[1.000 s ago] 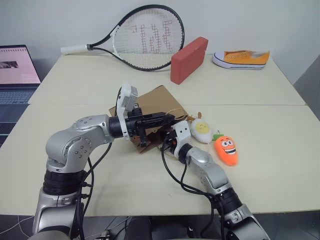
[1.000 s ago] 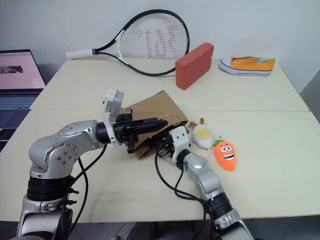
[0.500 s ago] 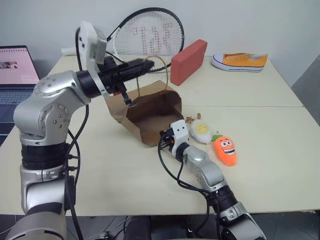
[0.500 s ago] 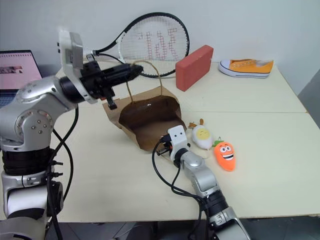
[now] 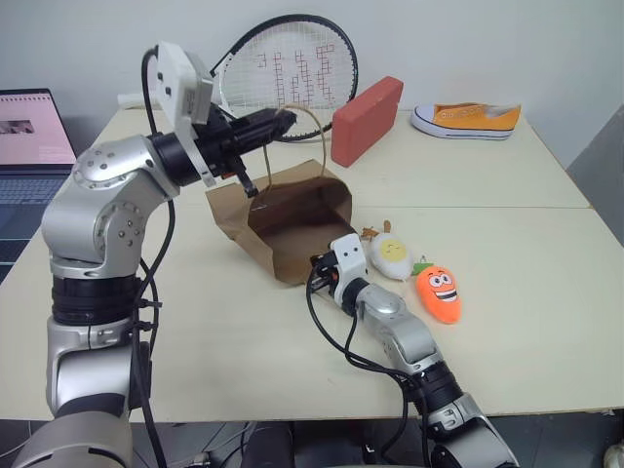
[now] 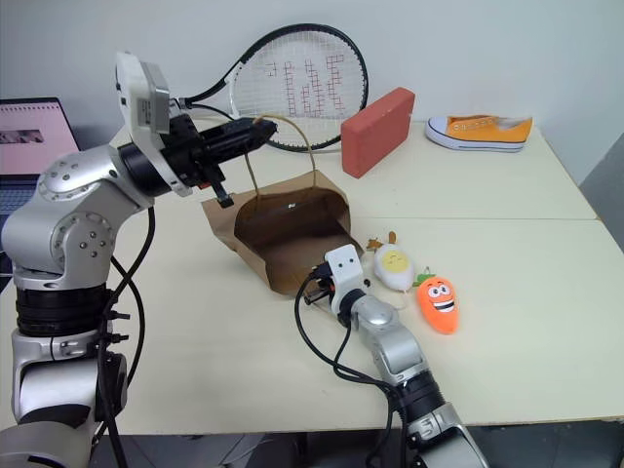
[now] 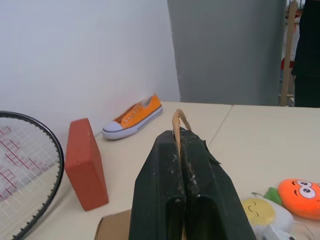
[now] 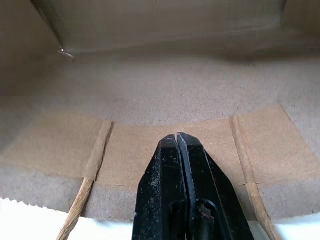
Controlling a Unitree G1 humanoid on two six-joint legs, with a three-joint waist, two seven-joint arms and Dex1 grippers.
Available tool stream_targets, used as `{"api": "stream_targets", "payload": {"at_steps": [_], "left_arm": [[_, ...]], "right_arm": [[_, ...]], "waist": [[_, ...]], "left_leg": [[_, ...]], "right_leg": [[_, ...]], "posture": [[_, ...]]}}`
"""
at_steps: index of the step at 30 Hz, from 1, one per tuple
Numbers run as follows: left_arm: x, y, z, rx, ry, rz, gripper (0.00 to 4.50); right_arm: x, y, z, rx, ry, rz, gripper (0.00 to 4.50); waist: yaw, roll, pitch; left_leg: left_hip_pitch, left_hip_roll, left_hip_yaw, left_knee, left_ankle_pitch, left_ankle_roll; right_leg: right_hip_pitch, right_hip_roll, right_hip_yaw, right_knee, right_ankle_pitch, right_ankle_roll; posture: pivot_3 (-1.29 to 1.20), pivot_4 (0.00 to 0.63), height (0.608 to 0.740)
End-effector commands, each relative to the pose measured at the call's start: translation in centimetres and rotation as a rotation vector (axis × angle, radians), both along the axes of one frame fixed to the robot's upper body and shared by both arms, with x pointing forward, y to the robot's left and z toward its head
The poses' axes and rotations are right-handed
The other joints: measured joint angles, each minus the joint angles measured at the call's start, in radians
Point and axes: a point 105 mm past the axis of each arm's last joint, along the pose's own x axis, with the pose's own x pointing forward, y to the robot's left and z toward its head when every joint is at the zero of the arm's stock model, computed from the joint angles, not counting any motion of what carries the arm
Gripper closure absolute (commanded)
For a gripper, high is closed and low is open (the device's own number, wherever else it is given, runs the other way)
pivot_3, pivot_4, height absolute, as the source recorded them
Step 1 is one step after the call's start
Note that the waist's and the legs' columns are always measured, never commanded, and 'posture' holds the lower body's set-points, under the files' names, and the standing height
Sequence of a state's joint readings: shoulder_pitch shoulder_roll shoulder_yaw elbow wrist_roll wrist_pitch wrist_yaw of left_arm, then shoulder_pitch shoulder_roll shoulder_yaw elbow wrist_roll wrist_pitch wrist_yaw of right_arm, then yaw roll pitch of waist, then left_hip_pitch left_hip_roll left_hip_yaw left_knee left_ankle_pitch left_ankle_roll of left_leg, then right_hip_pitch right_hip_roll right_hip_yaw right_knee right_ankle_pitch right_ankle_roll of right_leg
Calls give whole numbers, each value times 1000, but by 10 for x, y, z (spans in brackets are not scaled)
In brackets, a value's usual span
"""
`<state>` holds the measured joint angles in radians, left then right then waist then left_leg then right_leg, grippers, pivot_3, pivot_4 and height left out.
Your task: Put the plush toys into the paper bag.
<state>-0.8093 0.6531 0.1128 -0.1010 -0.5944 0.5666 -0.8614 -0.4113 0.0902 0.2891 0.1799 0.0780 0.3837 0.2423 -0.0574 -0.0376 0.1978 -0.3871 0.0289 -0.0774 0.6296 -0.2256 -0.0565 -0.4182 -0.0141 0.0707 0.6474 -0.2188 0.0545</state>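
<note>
Bag lifted open by one handle, toys still on the table

The left gripper (image 5: 283, 121) pinches a loop handle (image 5: 297, 146) of the paper bag (image 5: 288, 219), holding the mouth open toward six o'clock; the right gripper (image 8: 177, 142), jaws pressed together and empty, rests at the bag's lower lip; the egg toy (image 5: 392, 254) and carrot toy (image 5: 439, 292) lie at the bag's four o'clock, just beside each other.

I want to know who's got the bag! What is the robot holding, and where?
The left claw pinches the paper bag by its upper loop handle.
</note>
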Motion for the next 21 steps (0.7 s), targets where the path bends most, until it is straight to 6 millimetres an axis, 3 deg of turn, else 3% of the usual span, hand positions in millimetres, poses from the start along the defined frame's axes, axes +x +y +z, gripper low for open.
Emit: {"api": "stream_targets", "payload": {"at_steps": [1, 6, 14, 21], "left_arm": [[-17, -12, 5, 0, -38, -70, 4500], [-25, -20, -9, 11, 7, -120, 4500], [-41, -36, -30, 29, 89, -218, 4500], [-45, -44, -42, 39, 114, -251, 4500]], "right_arm": [[-6, -3, -11, -36, 30, 26, 4465], [-10, -7, 13, -21, -46, 69, 4465], [-36, -21, 49, -42, -138, 197, 4465], [-52, -66, 92, -79, -233, 238, 4465]], "waist": [[0, 0, 0], [1, 0, 0], [0, 1, 1], [3, 1, 1]], "left_leg": [[0, 0, 0, 0, 0, 0], [-2, 0, 0, -1, 0, 0], [-5, 0, -1, 0, 0, 0], [-6, 0, -1, 1, 0, 0]], "right_leg": [[0, 0, 0, 0, 0, 0], [-2, 0, 0, 0, 0, 0], [-4, 0, -1, 0, 0, 0], [-3, 0, -1, -1, 0, 0]], "posture": [[0, 150, 740], [0, 150, 740], [0, 150, 740], [0, 150, 740]]}}
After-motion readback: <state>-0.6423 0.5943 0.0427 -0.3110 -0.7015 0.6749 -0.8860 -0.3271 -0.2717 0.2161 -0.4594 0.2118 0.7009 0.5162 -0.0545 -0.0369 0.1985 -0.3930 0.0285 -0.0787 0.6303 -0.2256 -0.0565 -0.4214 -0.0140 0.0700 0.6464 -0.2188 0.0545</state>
